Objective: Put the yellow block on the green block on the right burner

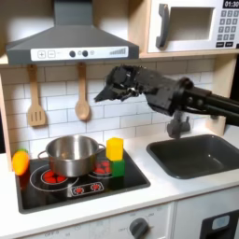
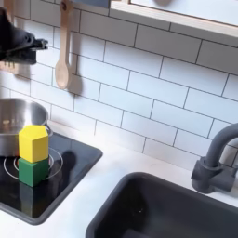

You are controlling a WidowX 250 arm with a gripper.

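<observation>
Resting on the green block (image 2: 33, 171), the yellow block (image 2: 33, 143) forms an upright stack on the right burner (image 2: 51, 167) beside the steel pot (image 1: 72, 154). Gripper (image 1: 99, 96) hangs above the hob (image 1: 131, 177), well clear; jaws nearly closed, holding nothing.

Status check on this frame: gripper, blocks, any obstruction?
Gripper raised, empty, state unclear. Yellow block stacked on green block, right burner. Nothing in the way.
</observation>
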